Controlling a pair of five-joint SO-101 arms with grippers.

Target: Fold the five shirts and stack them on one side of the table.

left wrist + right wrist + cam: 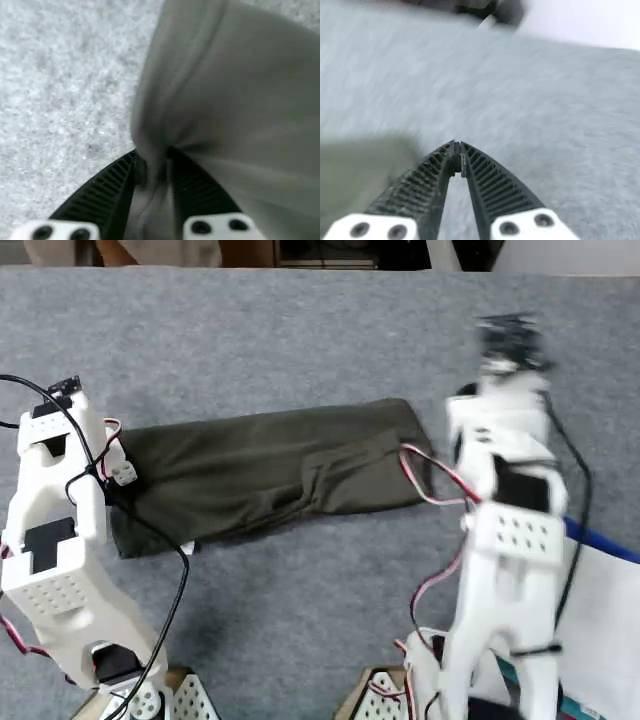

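Robotics lab bench: grey felt table (pixel 300 330), 2 wired arms (pixel 510 530)

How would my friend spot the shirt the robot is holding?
Look at the grey table with two white robot arms. Between them lies a long, dark olive-green shirt, folded into a strip. It is dark and soft, unlike the white sheet nearby, and the left claw pinches one end.

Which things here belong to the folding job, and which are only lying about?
Job:
shirt
left gripper, shut on the shirt
right gripper, shut and empty

Lying about:
white sheet
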